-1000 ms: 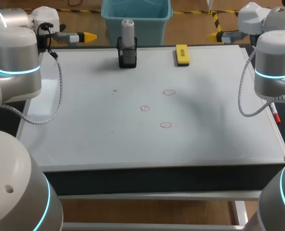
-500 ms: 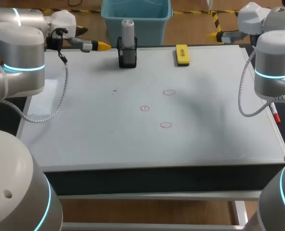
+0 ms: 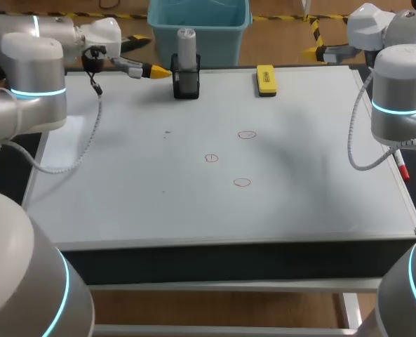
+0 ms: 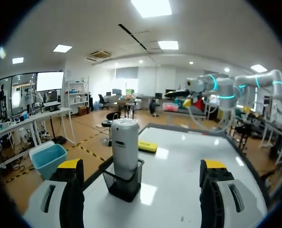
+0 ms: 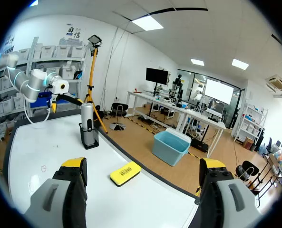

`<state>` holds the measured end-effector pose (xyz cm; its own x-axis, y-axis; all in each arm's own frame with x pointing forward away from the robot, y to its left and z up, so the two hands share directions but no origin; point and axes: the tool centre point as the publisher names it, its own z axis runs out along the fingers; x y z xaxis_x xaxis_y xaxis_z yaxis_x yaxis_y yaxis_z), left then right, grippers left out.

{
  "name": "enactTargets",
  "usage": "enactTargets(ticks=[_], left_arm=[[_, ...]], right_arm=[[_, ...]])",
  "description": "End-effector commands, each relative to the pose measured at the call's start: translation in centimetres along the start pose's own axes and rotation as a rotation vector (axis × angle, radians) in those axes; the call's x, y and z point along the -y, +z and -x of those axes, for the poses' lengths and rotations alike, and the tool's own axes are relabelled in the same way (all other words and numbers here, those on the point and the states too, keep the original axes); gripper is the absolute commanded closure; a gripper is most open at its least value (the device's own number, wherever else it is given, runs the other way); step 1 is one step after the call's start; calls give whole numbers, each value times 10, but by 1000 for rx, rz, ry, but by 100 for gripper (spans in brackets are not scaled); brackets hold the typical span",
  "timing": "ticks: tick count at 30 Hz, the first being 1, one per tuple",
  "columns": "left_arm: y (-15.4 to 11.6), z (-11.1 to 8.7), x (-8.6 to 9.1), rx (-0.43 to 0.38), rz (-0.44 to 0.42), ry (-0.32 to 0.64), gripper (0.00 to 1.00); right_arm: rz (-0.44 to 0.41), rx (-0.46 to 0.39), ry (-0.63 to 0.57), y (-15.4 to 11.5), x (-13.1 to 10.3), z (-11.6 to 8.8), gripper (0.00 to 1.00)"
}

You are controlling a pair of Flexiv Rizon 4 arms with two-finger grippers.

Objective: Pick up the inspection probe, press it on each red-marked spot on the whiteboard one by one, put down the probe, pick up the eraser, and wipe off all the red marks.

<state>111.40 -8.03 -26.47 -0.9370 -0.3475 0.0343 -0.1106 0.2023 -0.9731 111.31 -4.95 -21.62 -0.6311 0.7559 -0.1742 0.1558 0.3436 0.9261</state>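
The inspection probe (image 3: 186, 45), a grey cylinder, stands upright in a black mesh holder (image 3: 186, 84) at the whiteboard's (image 3: 137, 203) far edge. My left gripper (image 3: 155, 70) hovers open just left of it. In the left wrist view the probe (image 4: 124, 145) is ahead of the open left gripper (image 4: 143, 166), slightly off centre. The yellow eraser (image 3: 265, 79) lies to the right of the holder. Three red circles (image 3: 247, 134) (image 3: 211, 158) (image 3: 242, 182) mark the board's middle. My right gripper (image 3: 313, 51) is open beyond the far right corner, with the eraser (image 5: 125, 173) ahead of the right gripper (image 5: 143, 164).
A red marker pen (image 3: 402, 167) lies at the table's right edge, under my right arm. A few small dark specks (image 3: 167, 131) sit left of the red circles.
My left arm has swung to the right along the far edge, bringing its gripper from the far left corner to just beside the probe holder. The right arm has not moved.
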Motion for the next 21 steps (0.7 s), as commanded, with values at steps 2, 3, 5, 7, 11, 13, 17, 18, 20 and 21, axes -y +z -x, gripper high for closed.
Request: enactTargets(ticks=[2, 3, 5, 7, 11, 13, 17, 18, 20, 21], left_arm=[[24, 19, -11, -103, -61, 14, 0], [27, 21, -10, -112, -65, 18, 0], [34, 23, -10, -126, -79, 21, 0], [42, 26, -9, -150, -91, 25, 0], [57, 31, -10, -176, -128, 16, 0], [64, 34, -10, -184, -134, 18, 0], [73, 40, -9, -191, -143, 13, 0], [75, 41, -9, -195, -147, 13, 0], [80, 44, -8, -199, -152, 14, 0], [83, 44, -8, -203, -156, 14, 0]], right_arm=[[-2, -1, 0, 0, 0, 0, 0], [-2, -1, 0, 0, 0, 0, 0], [-2, -1, 0, 0, 0, 0, 0], [-2, -1, 0, 0, 0, 0, 0], [-2, -1, 0, 0, 0, 0, 0], [-2, -1, 0, 0, 0, 0, 0], [-2, -1, 0, 0, 0, 0, 0], [-2, -1, 0, 0, 0, 0, 0], [-2, -1, 0, 0, 0, 0, 0], [-2, -1, 0, 0, 0, 0, 0]])
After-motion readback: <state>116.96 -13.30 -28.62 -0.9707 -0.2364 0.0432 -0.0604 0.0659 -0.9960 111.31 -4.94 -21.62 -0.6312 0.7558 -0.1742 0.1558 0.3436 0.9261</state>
